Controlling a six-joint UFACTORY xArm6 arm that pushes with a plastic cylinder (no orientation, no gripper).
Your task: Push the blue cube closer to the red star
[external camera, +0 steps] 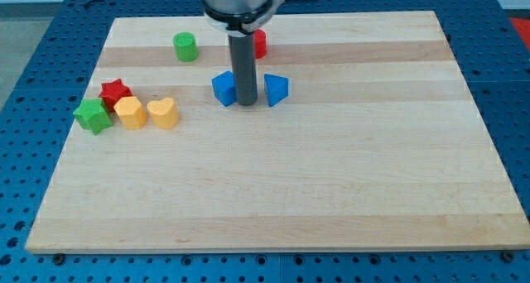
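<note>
Bare wooden board (pixel 331 192) stretches wide below and to the view's right of my tip (pixel 247 104). My tip, a bare rod holding nothing, stands between two blue blocks: the blue cube (pixel 224 88) just beside it on the view's left, perhaps touching, a blue triangular block (pixel 277 89) just right. The red star (pixel 115 93) lies well left, beside a green star (pixel 92 115), a yellow block (pixel 130 112) and a yellow heart (pixel 163 112).

A pale wooden board (pixel 331 184) with lengthwise grain lies on a blue perforated table (pixel 50 35), which shows around every board edge.
</note>
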